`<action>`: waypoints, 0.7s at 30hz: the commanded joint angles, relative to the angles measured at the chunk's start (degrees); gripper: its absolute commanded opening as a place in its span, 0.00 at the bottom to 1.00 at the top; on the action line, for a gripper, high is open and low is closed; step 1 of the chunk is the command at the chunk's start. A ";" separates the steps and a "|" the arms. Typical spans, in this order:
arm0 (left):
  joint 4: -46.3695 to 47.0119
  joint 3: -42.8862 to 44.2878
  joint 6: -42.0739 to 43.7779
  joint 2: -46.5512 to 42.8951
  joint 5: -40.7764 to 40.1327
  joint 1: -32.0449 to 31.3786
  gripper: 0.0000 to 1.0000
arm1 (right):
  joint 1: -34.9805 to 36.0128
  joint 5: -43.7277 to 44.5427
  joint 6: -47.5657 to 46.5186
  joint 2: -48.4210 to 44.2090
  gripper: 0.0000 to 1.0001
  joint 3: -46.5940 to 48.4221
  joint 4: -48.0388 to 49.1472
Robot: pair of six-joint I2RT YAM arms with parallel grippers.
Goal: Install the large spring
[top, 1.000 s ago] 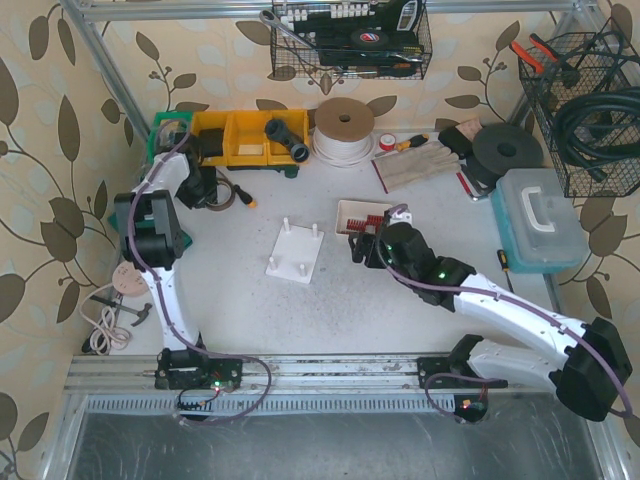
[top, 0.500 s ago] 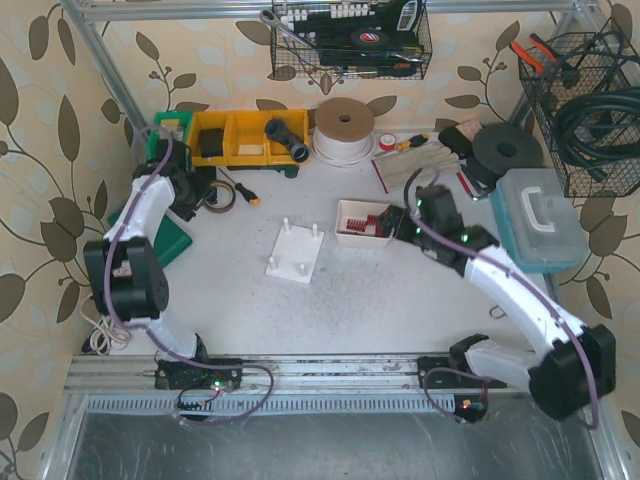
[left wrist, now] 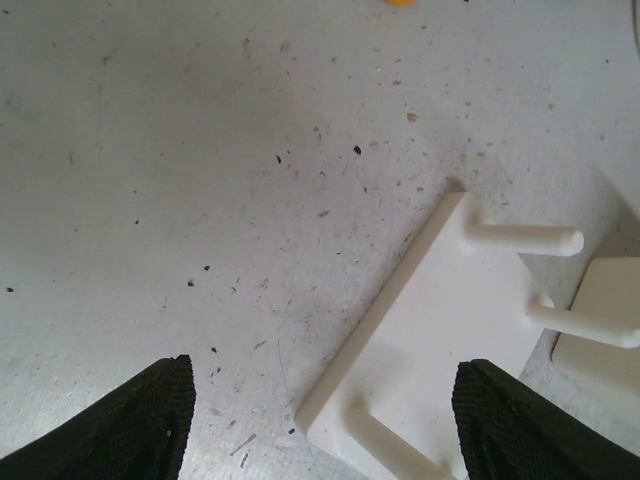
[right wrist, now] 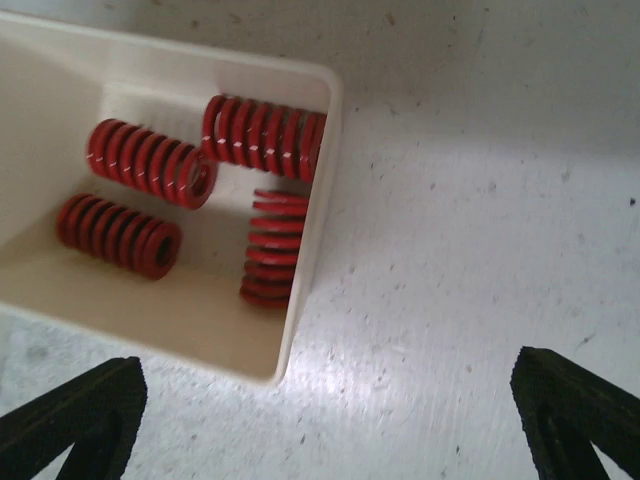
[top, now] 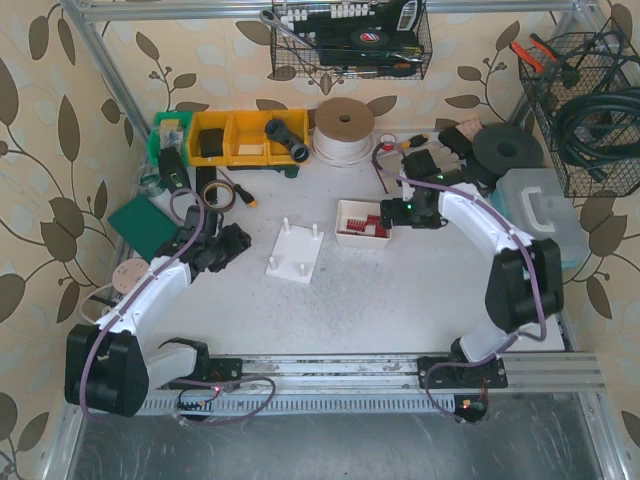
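The white peg plate (top: pixel 296 252) lies mid-table with its thin pegs (left wrist: pixel 525 238) standing up. My left gripper (top: pixel 232 246) hovers just left of it, open and empty, and the left wrist view shows the plate's near corner (left wrist: pixel 440 330) between the spread fingers (left wrist: pixel 140 425). A white tray (top: pixel 356 208) right of the plate holds several red springs (right wrist: pixel 150 162), which look alike in size. My right gripper (top: pixel 398 214) is at the tray's right end, open and empty. Its fingers (right wrist: pixel 575 415) straddle the tray corner (right wrist: pixel 312 240) and bare table.
Yellow bins (top: pixel 245 135), a cord spool (top: pixel 345 125) and a tape ring (top: pixel 218 195) sit along the back. A green pad (top: pixel 145 225) lies at the left. A teal toolbox (top: pixel 535 215) and black disc (top: pixel 505 150) stand at the right.
My left arm has swung from the back left down to beside the peg plate, and its jaws have opened. My right gripper has moved back to the tray's right end.
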 commanded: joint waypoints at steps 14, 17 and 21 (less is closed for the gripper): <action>15.24 -3.51 3.21 -0.94 4.78 -1.07 0.74 | 2.22 14.88 -1.76 11.79 0.92 3.99 -6.05; 15.65 -4.07 3.08 -1.56 4.51 -1.01 0.75 | 4.27 16.73 -0.21 8.96 0.92 0.82 -5.97; 15.46 -3.71 2.99 -0.84 4.74 -0.99 0.75 | 8.36 19.11 3.00 5.15 0.92 -2.81 -6.46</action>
